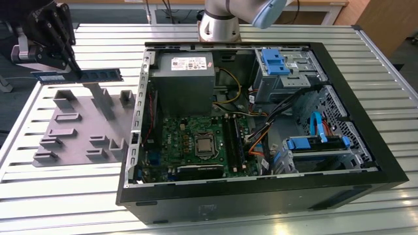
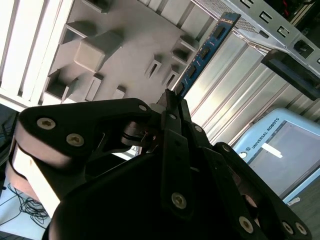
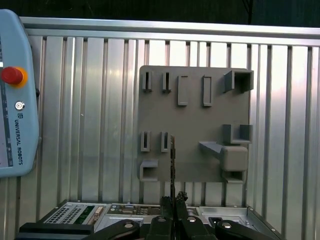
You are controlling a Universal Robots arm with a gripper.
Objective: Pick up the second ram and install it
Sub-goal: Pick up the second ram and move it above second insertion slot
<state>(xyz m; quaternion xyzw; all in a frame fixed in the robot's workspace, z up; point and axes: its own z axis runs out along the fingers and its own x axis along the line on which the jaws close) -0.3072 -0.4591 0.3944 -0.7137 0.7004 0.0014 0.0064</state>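
The second ram (image 1: 85, 76) is a thin dark-blue strip held level in the air above the grey holder tray (image 1: 72, 142), at the exterior view's upper left. My gripper (image 1: 73, 72) is shut on it near its middle, and the strip sticks out on both sides. In the second wrist view the ram (image 2: 205, 50) runs away from the fingertips (image 2: 170, 102) with its black chips showing. In the first wrist view the ram (image 3: 172, 160) appears edge-on, rising from my gripper (image 3: 173, 201) over the tray (image 3: 195, 125).
The open computer case lies on the slatted metal table (image 1: 65, 205), with the motherboard (image 1: 196, 142) and its long black slots (image 1: 233, 137) inside. The arm's base (image 1: 219, 24) stands behind the case. A teach pendant (image 3: 17, 125) lies on the table beside the tray.
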